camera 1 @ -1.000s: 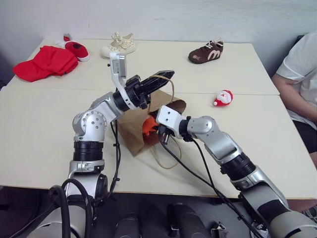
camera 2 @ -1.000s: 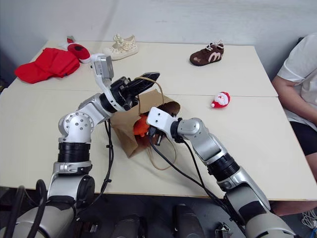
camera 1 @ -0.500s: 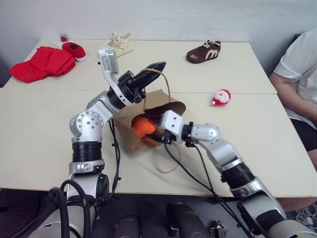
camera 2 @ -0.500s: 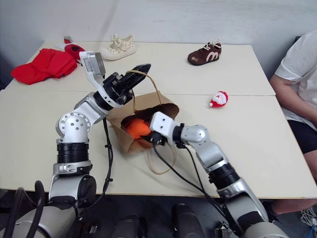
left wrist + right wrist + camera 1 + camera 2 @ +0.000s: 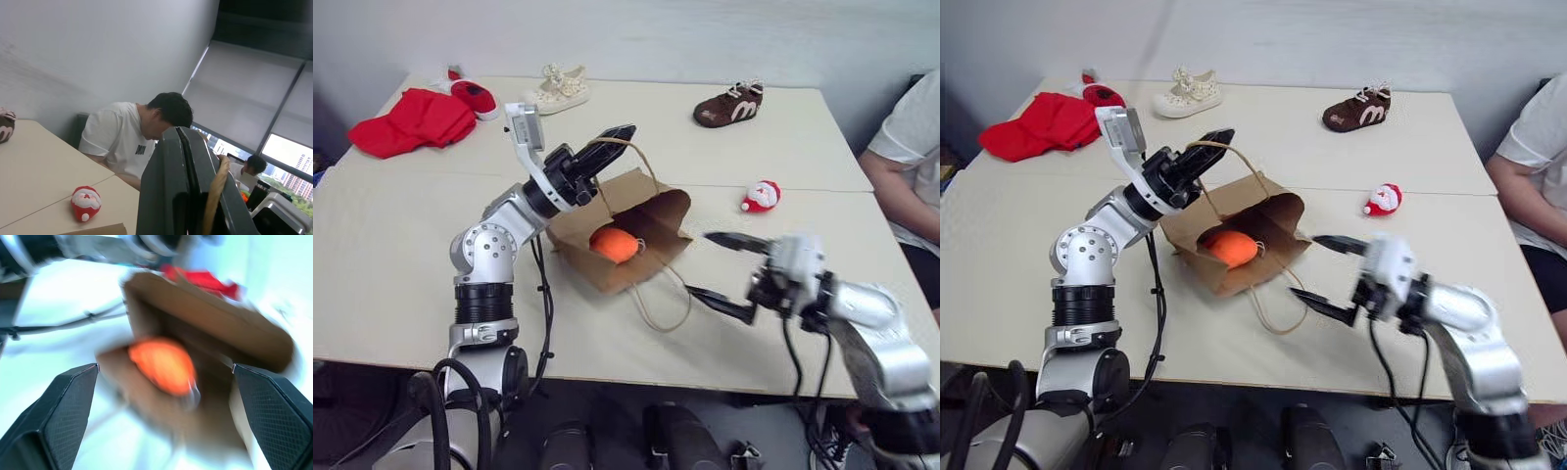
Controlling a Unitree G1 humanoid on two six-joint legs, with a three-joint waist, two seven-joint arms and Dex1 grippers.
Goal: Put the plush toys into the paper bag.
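Note:
The brown paper bag (image 5: 646, 201) lies on the table with its mouth held up and open. My left gripper (image 5: 613, 136) is shut on one of its loop handles (image 5: 215, 194), lifting that edge. The orange plush toy (image 5: 614, 244) rests inside the bag's mouth. My right gripper (image 5: 700, 264) hovers to the right of the bag, open, with nothing between its fingers (image 5: 63, 406). It faces the bag's mouth, apart from it. The small red-and-white Santa plush toy (image 5: 760, 197) lies on the table to the right of the bag.
A red cloth (image 5: 411, 119) and a red shoe (image 5: 470, 93) lie at the far left. A cream shoe (image 5: 558, 90) and a brown shoe (image 5: 729, 104) sit along the far edge. A person in a white shirt (image 5: 913, 147) sits at the table's right side.
My right gripper has opened, left the orange plush in the bag and pulled back to the right. The left gripper still holds the handle.

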